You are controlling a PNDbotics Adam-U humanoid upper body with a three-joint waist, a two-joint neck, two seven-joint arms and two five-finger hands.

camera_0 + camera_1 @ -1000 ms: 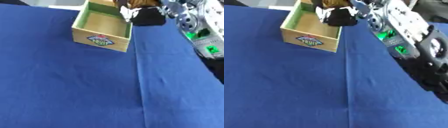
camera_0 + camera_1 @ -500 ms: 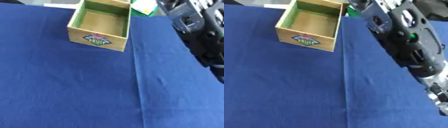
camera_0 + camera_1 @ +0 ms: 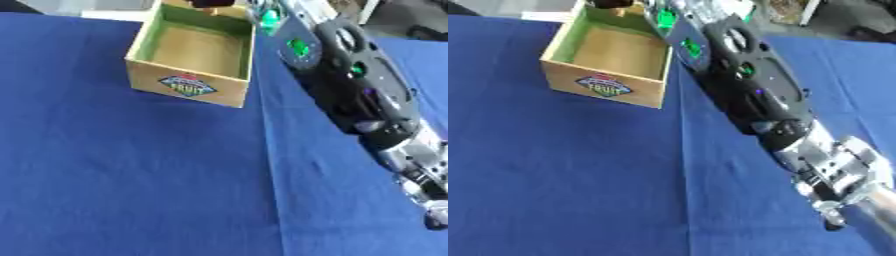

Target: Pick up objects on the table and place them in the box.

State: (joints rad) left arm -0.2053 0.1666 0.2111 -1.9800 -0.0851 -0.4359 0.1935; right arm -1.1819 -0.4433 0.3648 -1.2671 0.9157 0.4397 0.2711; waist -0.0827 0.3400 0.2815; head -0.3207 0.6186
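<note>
Open wooden box with green inner walls and fruit label (image 3: pixel 192 55): far end of blue-clothed table (image 3: pixel 131 175), interior bare. Right arm (image 3: pixel 754 95): reaches diagonally past the box's right wall. Right hand (image 3: pixel 614 3): dark tip over the box's far rim, cropped; fingers' state cannot be told. Left hand: unseen.

We are stretching our right arm (image 3: pixel 745 85) further over the tabletop (image 3: pixel 131 175) than one second ago; now it is reaching past the right wall of the box (image 3: pixel 188 90) to its far edge. Our right hand (image 3: pixel 210 3) is now showing only as a dark part at the top border, so the orange and black thing it was holding is no longer showing.
</note>
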